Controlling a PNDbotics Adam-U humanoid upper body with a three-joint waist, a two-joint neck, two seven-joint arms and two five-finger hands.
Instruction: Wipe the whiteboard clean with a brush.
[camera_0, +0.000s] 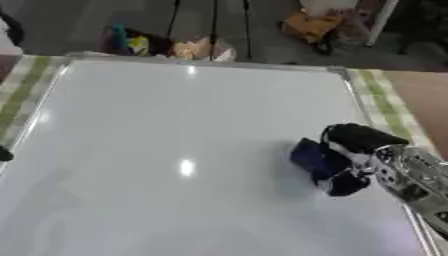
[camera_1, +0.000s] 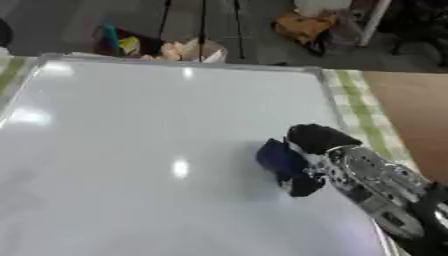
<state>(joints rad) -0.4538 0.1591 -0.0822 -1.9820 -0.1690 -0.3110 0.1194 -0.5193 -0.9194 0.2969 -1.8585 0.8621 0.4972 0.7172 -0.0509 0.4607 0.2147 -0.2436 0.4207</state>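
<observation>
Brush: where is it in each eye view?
Left eye view: the dark blue brush sits right of centre on the whiteboard, held in the right hand.
Right eye view: brush slightly right of centre, same grip.
Shared landmark: the whiteboard's far right corner.

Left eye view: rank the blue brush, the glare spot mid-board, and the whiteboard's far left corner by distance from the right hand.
1. Blue brush, held in the right hand.
2. Glare spot, mid-board, to its left.
3. Whiteboard far left corner, top left.
</observation>
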